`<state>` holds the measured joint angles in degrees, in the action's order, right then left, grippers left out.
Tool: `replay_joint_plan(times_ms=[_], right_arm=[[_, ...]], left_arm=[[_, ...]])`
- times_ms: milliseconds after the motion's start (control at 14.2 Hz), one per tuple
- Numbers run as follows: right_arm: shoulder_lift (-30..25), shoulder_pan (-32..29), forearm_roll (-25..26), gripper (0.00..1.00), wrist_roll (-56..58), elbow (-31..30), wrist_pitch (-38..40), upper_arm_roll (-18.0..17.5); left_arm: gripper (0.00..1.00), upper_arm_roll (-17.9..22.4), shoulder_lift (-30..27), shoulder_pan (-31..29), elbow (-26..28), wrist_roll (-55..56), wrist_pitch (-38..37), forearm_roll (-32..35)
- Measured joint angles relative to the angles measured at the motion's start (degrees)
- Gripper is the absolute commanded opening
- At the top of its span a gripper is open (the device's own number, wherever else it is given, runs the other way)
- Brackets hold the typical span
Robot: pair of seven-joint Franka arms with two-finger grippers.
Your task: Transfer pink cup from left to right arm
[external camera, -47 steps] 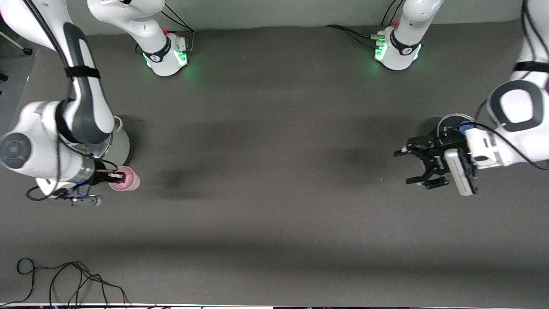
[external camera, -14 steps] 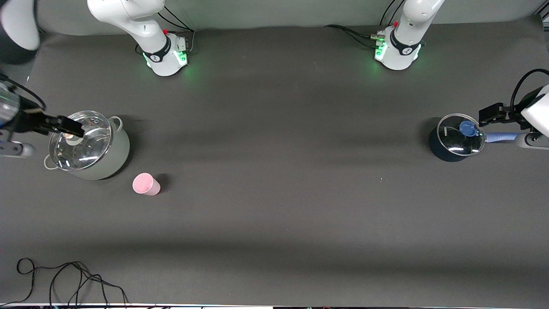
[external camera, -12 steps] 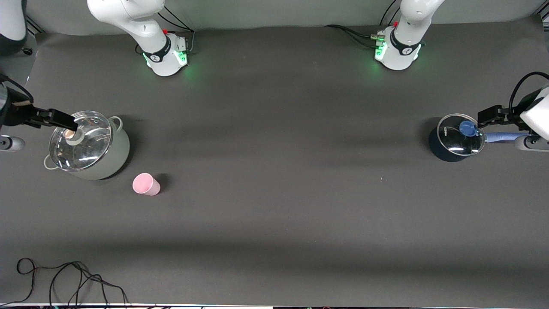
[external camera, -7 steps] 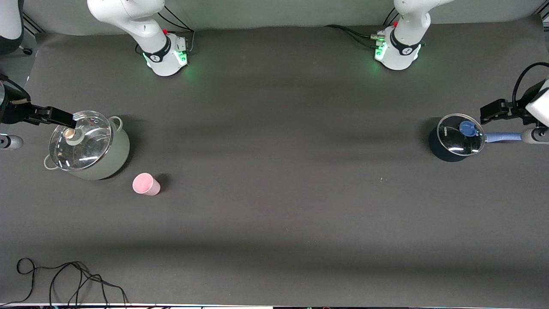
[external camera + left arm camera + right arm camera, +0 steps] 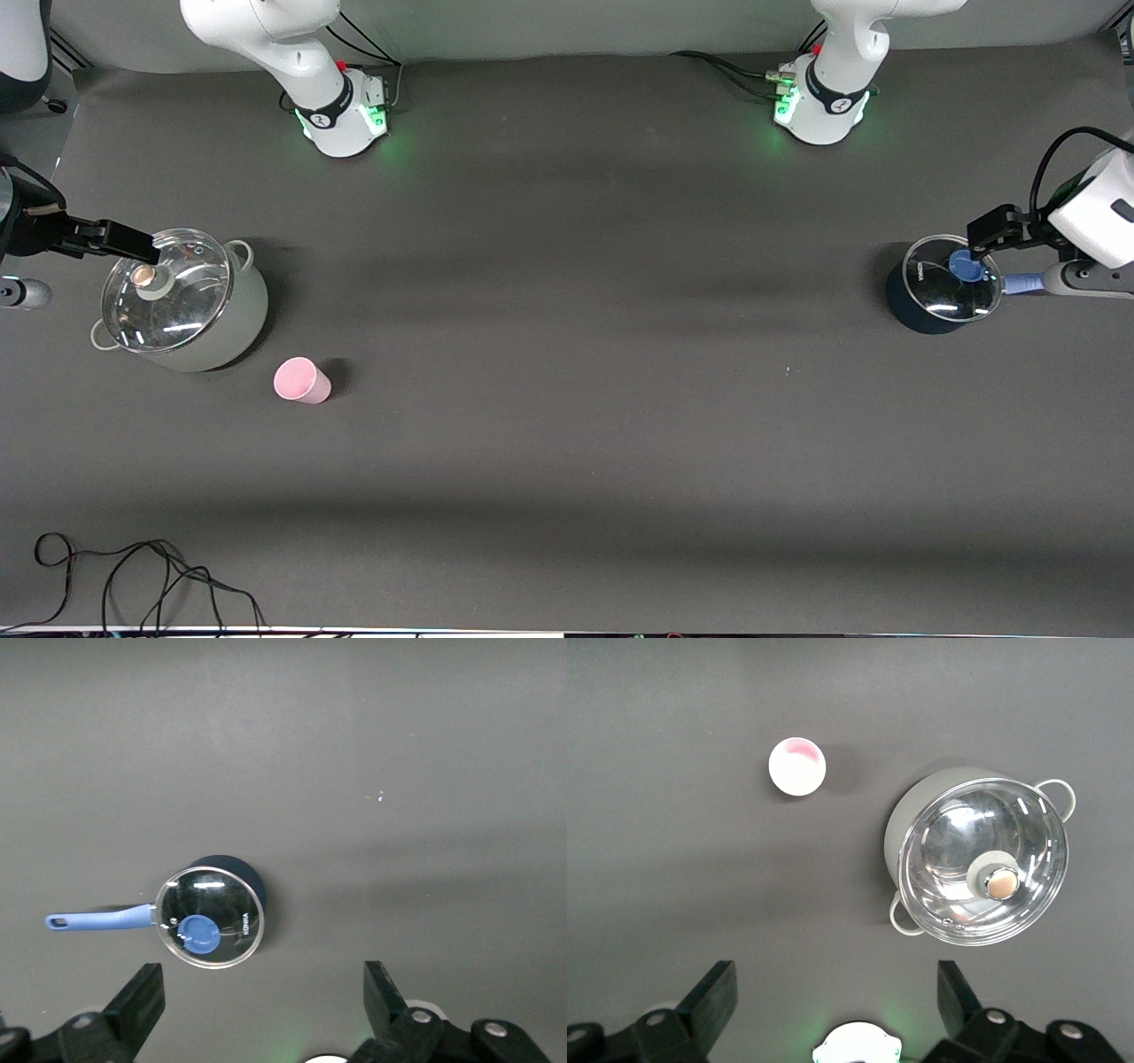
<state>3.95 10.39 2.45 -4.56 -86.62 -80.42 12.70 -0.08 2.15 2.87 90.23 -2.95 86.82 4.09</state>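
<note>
The pink cup (image 5: 301, 381) stands upright and alone on the dark table, beside the grey-green pot and nearer to the front camera. It also shows in the right wrist view (image 5: 797, 766), seen from above. My right gripper (image 5: 142, 248) is up over the pot's lid edge at the right arm's end of the table, open and empty (image 5: 833, 997). My left gripper (image 5: 990, 235) is up over the blue saucepan at the left arm's end, open and empty (image 5: 261, 992). Neither gripper touches the cup.
A grey-green pot (image 5: 182, 301) with a glass lid stands beside the cup (image 5: 979, 859). A dark blue saucepan (image 5: 941, 288) with a glass lid and blue handle stands at the left arm's end (image 5: 213, 917). Black cables (image 5: 133, 576) lie at the table's front edge.
3.3 s ago my right gripper was holding the cup up over the table; it has let go and risen away over the pot. My left gripper has drawn back and up over the saucepan. The cup stands still.
</note>
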Motion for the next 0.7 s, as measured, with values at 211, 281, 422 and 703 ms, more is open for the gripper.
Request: replay_joint_plan(times_ms=[211,281,422,703], right_arm=[[-0.4,-5.6,0.0,1.0,0.0,-0.5,-0.8,-6.1],[-1.0,-7.2,0.0,1.0,0.0,-1.3,-2.0,-7.9],[-3.2,-9.6,-0.9,1.0,0.0,-4.4,-5.1,-9.6],[-8.0,-11.1,-2.5,1.0,0.0,-8.3,-9.0,-10.8]], left_arm=[[1.0,0.4,-0.7,0.0,0.7,0.0,0.1,-1.2],[1.0,0.4,-0.7,0.0,0.7,0.0,0.1,-1.5],[1.0,0.4,-0.7,0.0,0.7,0.0,0.1,-1.6],[1.0,0.5,-0.7,0.0,0.7,0.0,-0.5,-2.9]])
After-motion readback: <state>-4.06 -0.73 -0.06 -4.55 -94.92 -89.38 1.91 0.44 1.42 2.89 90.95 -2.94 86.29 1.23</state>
